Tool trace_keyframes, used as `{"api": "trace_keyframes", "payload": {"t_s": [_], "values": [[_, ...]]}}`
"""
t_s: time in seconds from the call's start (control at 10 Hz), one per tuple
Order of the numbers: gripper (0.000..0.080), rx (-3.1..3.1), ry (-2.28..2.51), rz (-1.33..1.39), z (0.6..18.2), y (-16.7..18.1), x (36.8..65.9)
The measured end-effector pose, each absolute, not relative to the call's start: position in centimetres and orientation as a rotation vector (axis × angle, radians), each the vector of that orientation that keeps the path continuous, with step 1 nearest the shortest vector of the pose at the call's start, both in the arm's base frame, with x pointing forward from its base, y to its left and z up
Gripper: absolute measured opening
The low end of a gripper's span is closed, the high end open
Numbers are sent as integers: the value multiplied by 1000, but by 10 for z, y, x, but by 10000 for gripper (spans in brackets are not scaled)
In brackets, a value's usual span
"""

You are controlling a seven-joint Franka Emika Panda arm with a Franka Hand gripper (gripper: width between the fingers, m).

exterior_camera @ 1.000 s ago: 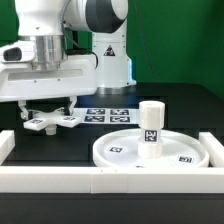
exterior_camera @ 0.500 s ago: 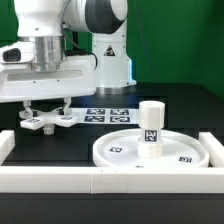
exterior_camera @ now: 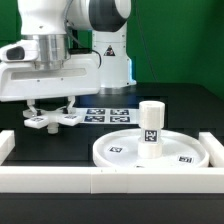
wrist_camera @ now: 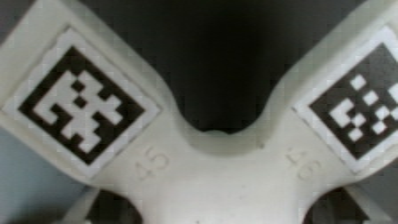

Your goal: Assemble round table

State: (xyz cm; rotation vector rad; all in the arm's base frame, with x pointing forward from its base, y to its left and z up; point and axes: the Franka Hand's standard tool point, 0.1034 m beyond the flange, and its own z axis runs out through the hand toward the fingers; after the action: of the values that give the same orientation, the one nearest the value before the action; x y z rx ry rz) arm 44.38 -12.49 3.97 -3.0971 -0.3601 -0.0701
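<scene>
Exterior view: gripper (exterior_camera: 51,110) fingers clenched on the flat white plastic cross-shaped base (exterior_camera: 50,121), which sits between them no higher than a second ago. This is likely just before a lift toward the short white cylinder leg (exterior_camera: 151,125), upright on the large rimmed white round disc (exterior_camera: 125,141), well apart from the fingers.

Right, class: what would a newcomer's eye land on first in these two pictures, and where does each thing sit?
The short white leg stands upright on the large round disc, towards the exterior view's right, just behind the front rail. At the exterior view's left, the gripper hangs right over the cross-shaped base, whose black-and-white tags fill the wrist view.
</scene>
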Motion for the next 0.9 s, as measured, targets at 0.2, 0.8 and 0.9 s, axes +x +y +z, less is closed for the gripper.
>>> {"api": "trace_keyframes", "payload": {"t_s": [0.2,0.8,0.9], "values": [[439,-3083,-279,-119,68,-73,455],[440,-3055,-50,-191,148,65,540],[440,-3056,-50,-194,146,65,540]]}}
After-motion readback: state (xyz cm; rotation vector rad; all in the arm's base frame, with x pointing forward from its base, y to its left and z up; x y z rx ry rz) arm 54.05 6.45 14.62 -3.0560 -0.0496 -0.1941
